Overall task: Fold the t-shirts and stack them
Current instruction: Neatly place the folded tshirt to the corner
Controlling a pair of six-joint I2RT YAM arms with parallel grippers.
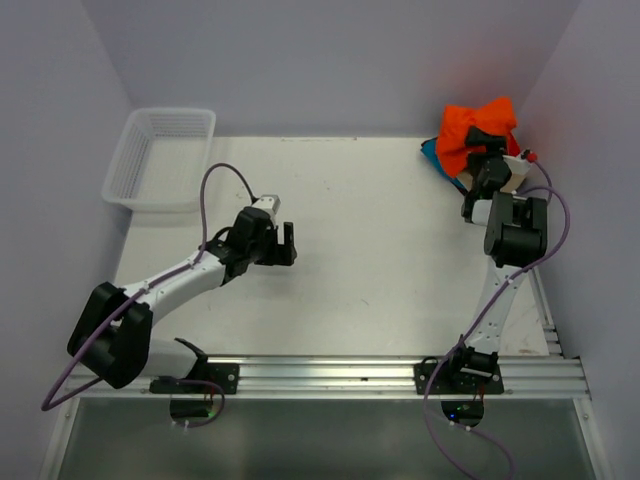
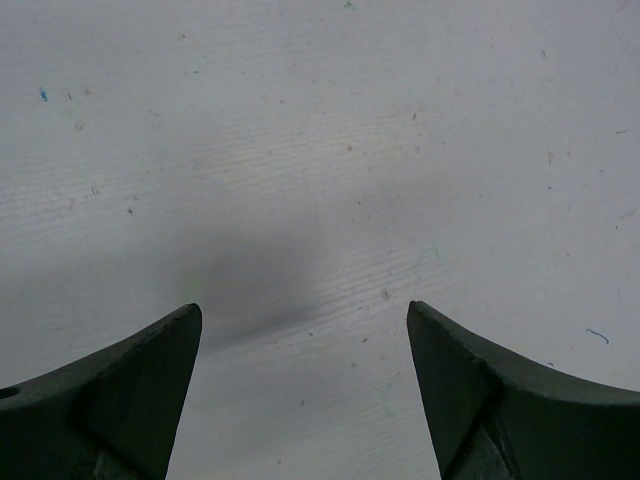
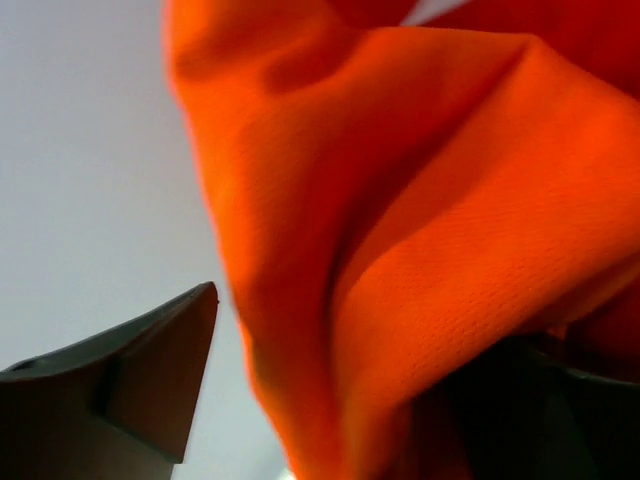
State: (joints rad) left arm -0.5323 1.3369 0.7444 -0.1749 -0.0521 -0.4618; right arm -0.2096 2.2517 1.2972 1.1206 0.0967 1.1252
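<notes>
Right hand [image 1: 487, 140] [image 3: 350, 320]: reached to the far right corner of the counter [image 1: 380, 260], fingers spread wide, nothing pinched; bright cloth hung between them and draped over the right finger.
Left hand [image 1: 288, 245] [image 2: 305, 315]: hovered low over bare counter [image 2: 320, 130] left of centre, fingers wide apart, held nothing.
Orange t-shirt [image 1: 478, 122] [image 3: 430, 230]: lay bunched on top of the pile in the far right corner, against the wall, touching the near hand.
Teal-blue t-shirt [image 1: 430, 152]: showed only an edge at the pile's left.
Beige t-shirt [image 1: 517, 172]: peeked out beside the wrist, mostly hidden.
White mesh basket [image 1: 160, 155]: sat at the far left corner, well apart from both hands.
</notes>
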